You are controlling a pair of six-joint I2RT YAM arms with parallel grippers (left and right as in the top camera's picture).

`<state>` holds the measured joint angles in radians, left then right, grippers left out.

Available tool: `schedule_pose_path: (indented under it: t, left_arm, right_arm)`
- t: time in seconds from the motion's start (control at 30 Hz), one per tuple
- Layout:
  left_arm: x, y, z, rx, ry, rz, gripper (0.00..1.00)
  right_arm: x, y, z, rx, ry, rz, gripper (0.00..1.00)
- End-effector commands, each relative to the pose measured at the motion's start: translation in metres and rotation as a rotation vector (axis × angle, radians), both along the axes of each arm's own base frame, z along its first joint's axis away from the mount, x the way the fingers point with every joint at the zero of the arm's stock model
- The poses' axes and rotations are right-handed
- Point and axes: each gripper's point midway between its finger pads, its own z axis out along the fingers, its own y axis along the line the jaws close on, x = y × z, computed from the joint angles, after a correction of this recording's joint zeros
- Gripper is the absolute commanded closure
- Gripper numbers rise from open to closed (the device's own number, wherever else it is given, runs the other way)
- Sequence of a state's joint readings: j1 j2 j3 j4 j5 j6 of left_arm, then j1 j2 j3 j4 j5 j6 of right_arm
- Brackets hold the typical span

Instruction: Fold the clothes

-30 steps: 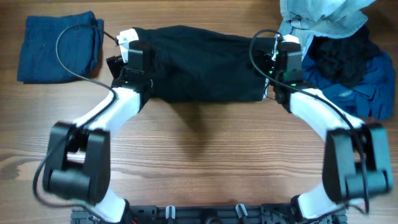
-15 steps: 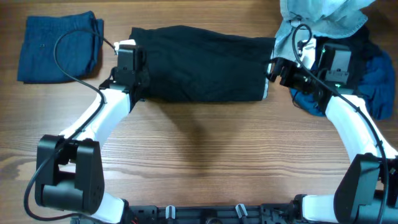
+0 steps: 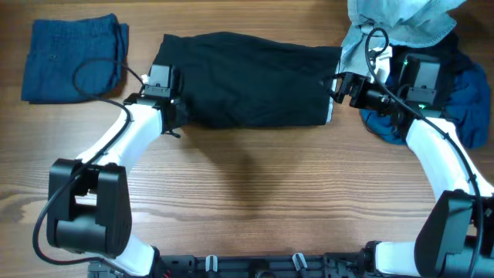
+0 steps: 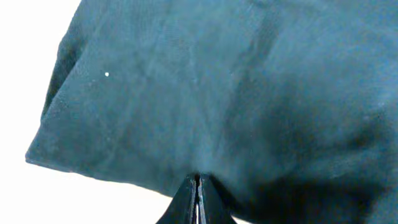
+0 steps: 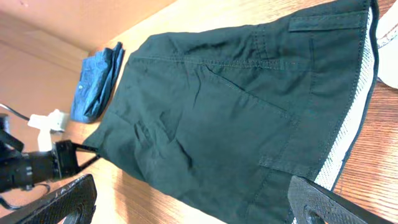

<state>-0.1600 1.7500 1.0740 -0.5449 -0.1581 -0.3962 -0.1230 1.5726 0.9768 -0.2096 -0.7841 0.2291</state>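
Black shorts (image 3: 247,81) lie spread flat across the far middle of the table. My left gripper (image 3: 168,96) is at their left edge. In the left wrist view its jaws (image 4: 198,182) are pressed together on the hem of the shorts (image 4: 217,93), and the cloth puckers at the tips. My right gripper (image 3: 340,89) stands wide open just off the shorts' right edge. In the right wrist view the fingers (image 5: 68,199) are spread far apart, nothing is between them, and the shorts (image 5: 236,106) with their white mesh lining (image 5: 354,124) lie ahead.
A folded blue garment (image 3: 73,58) lies at the far left corner. A loose pile fills the far right corner: a light blue piece (image 3: 401,23), a black one (image 3: 421,77) and a dark blue one (image 3: 467,104). Bare wood table (image 3: 255,193) runs along the front.
My left gripper has shut on the left edge of the shorts and shifted slightly toward the front. My right arm rose a little, still open.
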Motion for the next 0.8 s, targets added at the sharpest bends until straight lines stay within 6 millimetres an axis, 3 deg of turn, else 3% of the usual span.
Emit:
schedule_pose_path:
  t: [0.0, 0.03, 0.13, 0.2, 0.53, 0.63, 0.77]
  left_arm:
    - [0.017, 0.005, 0.021, -0.029, -0.080, 0.036, 0.96]
    - [0.020, 0.006, 0.024, -0.032, -0.095, 0.039, 0.96]
    - [0.025, 0.002, 0.029, -0.036, -0.124, 0.031, 0.96]
    - [0.027, 0.002, 0.031, -0.035, -0.137, 0.030, 0.96]
    - [0.086, 0.001, 0.066, -0.037, -0.422, 0.047, 0.96]
    - [0.098, 0.000, 0.054, -0.037, -0.441, 0.042, 0.96]
    - [0.102, -0.001, 0.016, -0.030, -0.389, 0.042, 0.96]
  right_arm:
    - [0.007, 0.012, -0.009, -0.125, -0.020, 0.020, 0.08]
    - [0.007, 0.019, -0.014, -0.179, -0.024, 0.027, 0.18]
    - [0.007, 0.030, -0.027, -0.280, -0.002, 0.000, 0.82]
    - [0.009, 0.033, -0.032, -0.286, 0.013, -0.017, 0.96]
    - [0.045, 0.050, -0.095, -0.261, 0.017, -0.027, 0.96]
    - [0.052, 0.051, -0.102, -0.246, 0.009, -0.042, 0.96]
    - [0.060, 0.046, -0.104, -0.271, -0.014, -0.074, 0.94]
